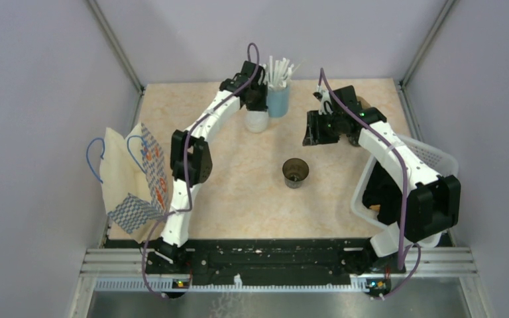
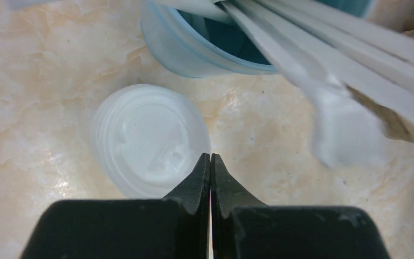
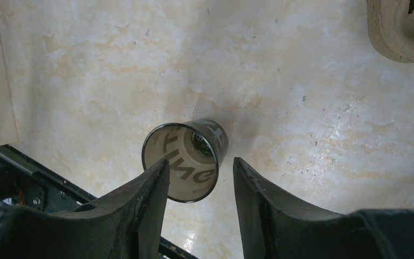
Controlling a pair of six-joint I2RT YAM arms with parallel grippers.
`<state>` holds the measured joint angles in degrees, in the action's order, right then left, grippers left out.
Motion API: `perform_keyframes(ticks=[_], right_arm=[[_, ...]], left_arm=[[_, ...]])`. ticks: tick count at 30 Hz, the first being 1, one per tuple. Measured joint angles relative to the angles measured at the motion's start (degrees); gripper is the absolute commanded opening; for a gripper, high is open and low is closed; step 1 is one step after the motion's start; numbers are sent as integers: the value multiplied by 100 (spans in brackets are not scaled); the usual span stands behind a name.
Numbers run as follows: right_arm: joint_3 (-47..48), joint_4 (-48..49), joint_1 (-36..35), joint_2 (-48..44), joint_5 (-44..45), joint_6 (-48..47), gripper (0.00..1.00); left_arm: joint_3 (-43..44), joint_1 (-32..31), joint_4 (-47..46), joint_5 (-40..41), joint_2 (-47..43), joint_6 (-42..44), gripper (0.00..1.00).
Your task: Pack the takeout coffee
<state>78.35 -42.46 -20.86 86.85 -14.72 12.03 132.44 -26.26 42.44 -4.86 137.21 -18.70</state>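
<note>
Lab cell: grey panels (image 1: pixel 33 99), aluminium frame (image 1: pixel 116 46)

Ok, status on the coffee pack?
Left end effector shut at lid rim, grip unclear. Right end effector open, empty, clear of cup. Cup upright, unlidded, mid-table. Straw cup close beside lid.

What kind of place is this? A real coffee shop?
Probably a robot practice booth, not a shop: plain walls box in one table, a left arm and right arm are bolted at its edge, with a coffee cup, lid and straws laid out.
</note>
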Motion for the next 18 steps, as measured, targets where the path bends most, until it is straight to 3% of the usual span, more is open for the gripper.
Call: perform_keyframes(ticks=[11,13,15,18], right_arm=[[168,-81,0,20,-55,20,48],[262,-61,0,28,-107,57,48],[321,-33,0,28,-181,105,48],[330,-35,0,31,-243,153,48]], left_arm=[[-767,129,-111,-39,-1141,-195,2],[-1060,177,-251,-166,-1311,-177,20],[-1178,219,-330,-372,-1351,-94,30],[-1246,258,-472,-662,-1307,9,38]])
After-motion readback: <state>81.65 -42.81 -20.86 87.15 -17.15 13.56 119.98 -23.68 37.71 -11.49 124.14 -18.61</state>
